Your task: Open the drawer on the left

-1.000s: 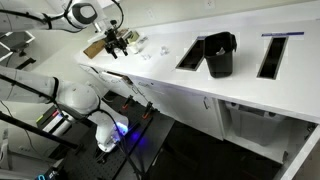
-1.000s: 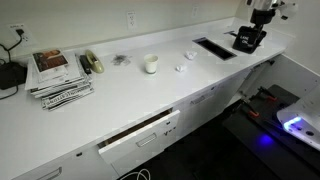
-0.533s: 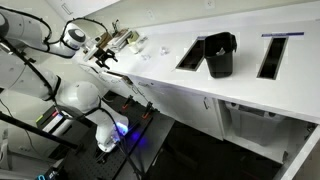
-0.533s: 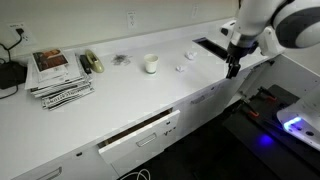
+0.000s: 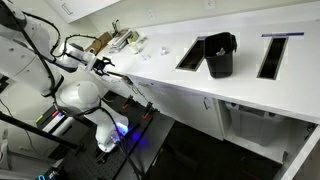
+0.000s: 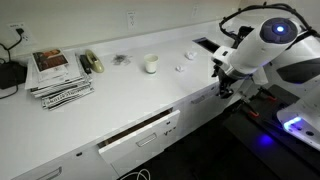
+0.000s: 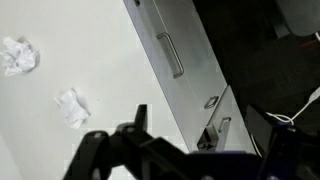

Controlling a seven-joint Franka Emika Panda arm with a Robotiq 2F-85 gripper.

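Observation:
The drawer is a shallow white-fronted one under the counter, slightly pulled out, with a thin tan strip of its inside showing along the top. My gripper hangs just past the counter's front edge, well to the right of that drawer in this view and touching nothing. It also shows in an exterior view beside the counter's end. In the wrist view my dark fingers look spread apart and empty, above a white cabinet front with a metal handle.
On the counter lie a stack of magazines, a small white cup and crumpled paper. A black bin stands between two counter cut-outs. A brown board lies at the counter's end.
My arm has swung down from above the counter's far end to in front of its front edge, and the gripper is now lower, but still above counter height. The drawer has not moved.

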